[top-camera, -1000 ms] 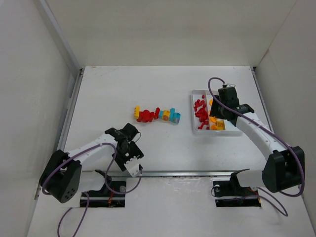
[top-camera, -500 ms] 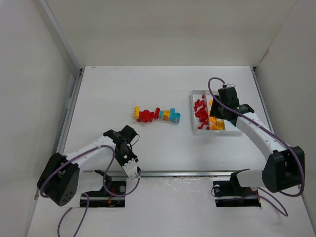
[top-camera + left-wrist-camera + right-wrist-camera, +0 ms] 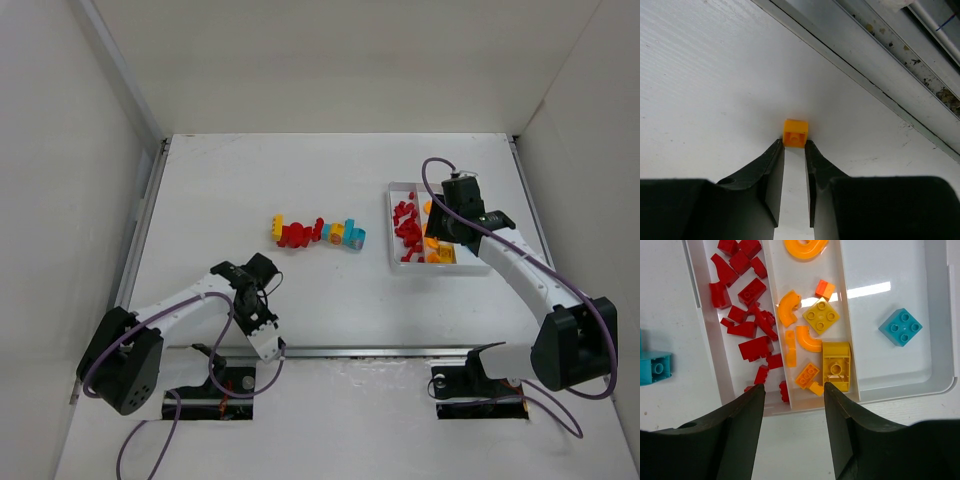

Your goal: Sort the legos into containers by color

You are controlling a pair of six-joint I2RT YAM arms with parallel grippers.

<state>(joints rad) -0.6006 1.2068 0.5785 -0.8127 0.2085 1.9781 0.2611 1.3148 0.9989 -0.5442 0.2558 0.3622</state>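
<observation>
From above, the left gripper (image 3: 795,146) hides its pinched orange brick (image 3: 795,133); the right arm (image 3: 510,265) covers the tray's (image 3: 390,200) right edge. The right wrist view crops a cyan brick (image 3: 654,367).

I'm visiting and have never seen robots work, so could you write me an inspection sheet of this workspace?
Surface: white table.
Job's things: joined row of red, yellow and cyan bricks mid-table; white tray holds red bricks in its left compartment, orange and yellow ones in the middle, one cyan brick in the right.
Clutter: nothing seen.
Grippers: left gripper shut on a small orange brick, pinched at the fingertips; right gripper open over the tray's near edge.
Cables: purple cables run along both arms.
Surroundings: white walls on three sides; metal rail along the near edge.
</observation>
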